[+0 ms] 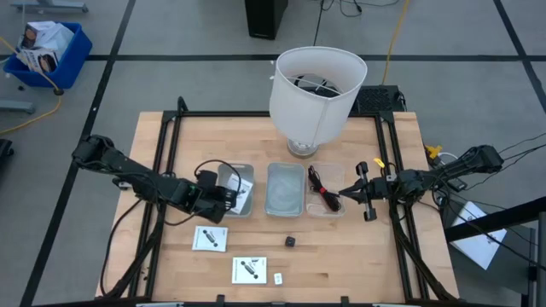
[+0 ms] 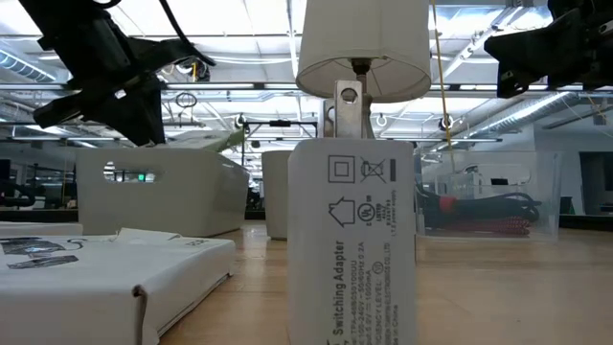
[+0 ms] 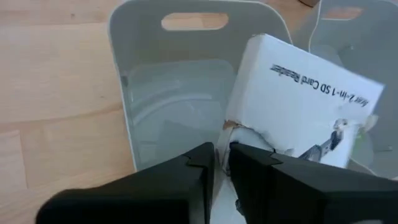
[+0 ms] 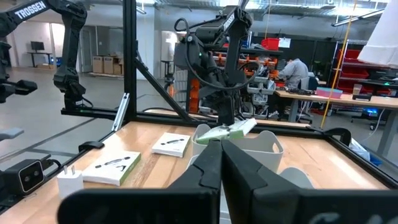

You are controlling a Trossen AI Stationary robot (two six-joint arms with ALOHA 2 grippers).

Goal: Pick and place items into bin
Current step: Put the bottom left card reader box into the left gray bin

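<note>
High view first: at the far left, off the table, a blue crate (image 1: 47, 53) is seen on the floor. On the wooden table (image 1: 171, 264), three clear bins are set in a row, with the big white lampshade (image 1: 314, 89) standing just behind the middle one and leaving all three open from above. The left arm is stretched in from the left edge, its elbow high and its wrist turned toward the left bin (image 1: 236, 189); the left gripper (image 1: 229, 198) is held over that bin with its fingers pinched on a white square packet (image 3: 305, 112), which is tilted above the bin's inside in the left wrist view. Two more white packets (image 1: 210, 239) (image 1: 249, 269) are laid flat near the front edge, well apart from the bins, with a small white adapter (image 1: 278, 278) just beside the second and a tiny black cube (image 1: 290, 241) between the packets and the middle bin (image 1: 284, 189). The black coiled cable (image 1: 322, 189) is lying in the right bin (image 1: 326, 194). The right arm is reached in from the right edge, nearly level, and the right gripper (image 1: 343, 195) is held at that bin's right rim with its fingers closed together, nothing seen between them.
</note>
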